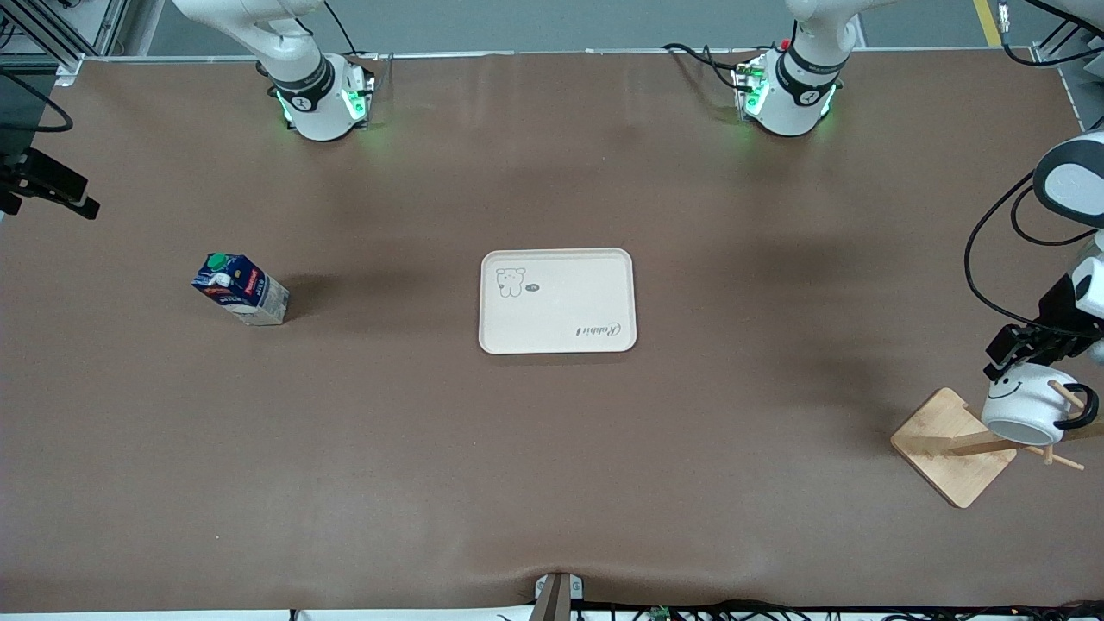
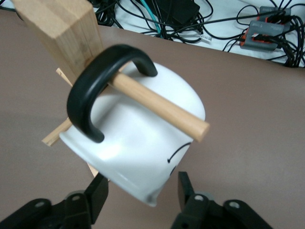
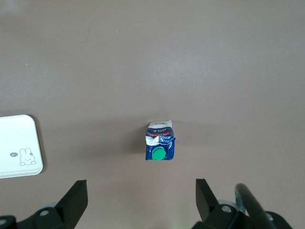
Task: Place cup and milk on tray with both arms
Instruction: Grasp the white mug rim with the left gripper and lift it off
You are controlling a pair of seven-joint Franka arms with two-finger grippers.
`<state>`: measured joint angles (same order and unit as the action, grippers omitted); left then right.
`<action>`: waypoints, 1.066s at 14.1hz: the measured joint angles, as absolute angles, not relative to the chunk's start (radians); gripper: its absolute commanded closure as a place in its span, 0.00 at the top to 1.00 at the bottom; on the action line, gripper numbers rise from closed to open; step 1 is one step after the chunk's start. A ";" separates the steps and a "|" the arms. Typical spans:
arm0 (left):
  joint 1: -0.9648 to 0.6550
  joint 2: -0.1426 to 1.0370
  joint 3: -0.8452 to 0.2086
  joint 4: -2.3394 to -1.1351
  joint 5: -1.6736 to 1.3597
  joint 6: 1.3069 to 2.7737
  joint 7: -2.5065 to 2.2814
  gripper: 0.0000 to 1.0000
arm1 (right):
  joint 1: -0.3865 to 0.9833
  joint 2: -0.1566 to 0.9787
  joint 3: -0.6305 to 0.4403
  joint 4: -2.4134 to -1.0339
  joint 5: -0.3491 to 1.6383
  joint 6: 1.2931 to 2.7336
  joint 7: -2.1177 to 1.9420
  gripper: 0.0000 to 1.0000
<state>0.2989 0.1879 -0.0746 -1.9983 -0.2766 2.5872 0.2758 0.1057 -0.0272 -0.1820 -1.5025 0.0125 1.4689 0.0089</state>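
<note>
The milk (image 1: 241, 289) stood mid-height in the frame, toward the right arm's end. My right gripper (image 3: 141, 191) hung over it, fingers wide apart, waiting. The tray (image 1: 561, 293) lay at the frame's centre. Low in the frame, at the left arm's end, the left gripper (image 1: 1022, 354) straddled the cup (image 1: 1026, 405) without yet clamping it. I judged I should squeeze squarely, then slide the handle off along the peg (image 2: 162, 107).

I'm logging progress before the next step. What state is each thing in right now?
cup: hanging on its side by its handle on a rack peg, not on the tray
milk: upright on the table toward the right arm's end, cap on
tray: flat, nothing on it
rack: standing, holding the cup
left gripper: at the cup, fingers either side of its rim
right gripper: open, over the milk
</note>
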 measured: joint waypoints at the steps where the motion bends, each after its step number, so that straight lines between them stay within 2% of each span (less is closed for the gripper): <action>1: 0.299 0.193 -0.075 -1.995 -0.284 2.591 0.276 0.57 | 0.106 -0.027 -0.182 -1.502 0.012 1.469 0.009 1.00; 3: 0.298 0.202 -0.077 -1.985 -0.298 2.599 0.276 0.44 | 0.106 -0.027 -0.181 -1.502 0.012 1.467 0.009 1.00; 5: 0.296 0.206 -0.081 -1.977 -0.313 2.600 0.276 0.26 | 0.107 -0.028 -0.178 -1.502 0.013 1.466 0.009 1.00; 9: 0.290 0.208 -0.106 -1.962 -0.338 2.601 0.276 0.01 | 0.108 -0.028 -0.177 -1.502 0.013 1.466 0.009 1.00; 15: 0.290 0.211 -0.127 -1.949 -0.344 2.601 0.276 0.00 | 0.108 -0.028 -0.176 -1.502 0.013 1.467 0.009 1.00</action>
